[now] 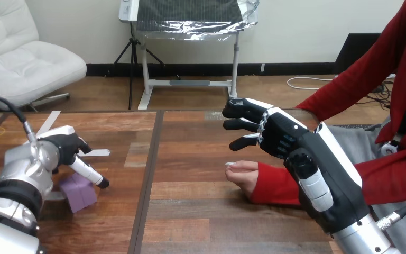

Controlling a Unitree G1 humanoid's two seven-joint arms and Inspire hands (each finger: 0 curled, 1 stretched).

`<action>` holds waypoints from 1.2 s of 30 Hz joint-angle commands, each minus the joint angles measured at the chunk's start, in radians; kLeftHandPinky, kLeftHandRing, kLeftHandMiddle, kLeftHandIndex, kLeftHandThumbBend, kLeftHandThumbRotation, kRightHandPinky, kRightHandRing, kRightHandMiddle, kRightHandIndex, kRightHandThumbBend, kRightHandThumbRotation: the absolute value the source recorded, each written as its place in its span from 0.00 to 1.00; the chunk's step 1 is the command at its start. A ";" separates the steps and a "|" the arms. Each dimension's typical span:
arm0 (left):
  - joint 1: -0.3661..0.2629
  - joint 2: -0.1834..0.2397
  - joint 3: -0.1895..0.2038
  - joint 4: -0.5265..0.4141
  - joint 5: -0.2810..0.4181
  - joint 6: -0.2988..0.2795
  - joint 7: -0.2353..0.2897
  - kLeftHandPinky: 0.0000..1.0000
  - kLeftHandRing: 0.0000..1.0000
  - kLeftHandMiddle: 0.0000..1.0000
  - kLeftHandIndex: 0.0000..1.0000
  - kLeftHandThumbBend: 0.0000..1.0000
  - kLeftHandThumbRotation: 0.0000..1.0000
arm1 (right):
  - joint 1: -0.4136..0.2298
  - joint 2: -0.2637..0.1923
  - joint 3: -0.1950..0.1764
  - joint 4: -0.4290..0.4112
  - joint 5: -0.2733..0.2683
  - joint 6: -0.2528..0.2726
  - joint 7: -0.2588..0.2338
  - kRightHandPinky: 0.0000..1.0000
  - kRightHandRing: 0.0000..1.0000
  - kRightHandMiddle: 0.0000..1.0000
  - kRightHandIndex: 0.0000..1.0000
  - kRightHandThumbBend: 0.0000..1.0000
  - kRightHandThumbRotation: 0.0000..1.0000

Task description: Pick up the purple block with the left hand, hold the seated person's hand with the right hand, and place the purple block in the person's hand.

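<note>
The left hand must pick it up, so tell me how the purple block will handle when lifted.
The purple block has flat faces and rests on the table, so it should slide rather than roll. Its straight edges suggest it is stiff and will keep shape when pinched. It looks small beside the left hand, so probably light.

White chair [24, 58] upper left, foil-covered panel [190, 18] on white stand [147, 69] upper centre, white wall [312, 32], black baseboard [291, 69], wooden floor [275, 92].
</note>
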 commanded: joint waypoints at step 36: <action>-0.040 0.106 0.011 -0.221 -0.014 -0.011 -0.182 0.89 0.91 0.92 0.91 0.77 0.46 | -0.048 -0.006 -0.018 -0.037 0.012 0.012 -0.002 0.65 0.79 0.83 0.82 0.89 1.00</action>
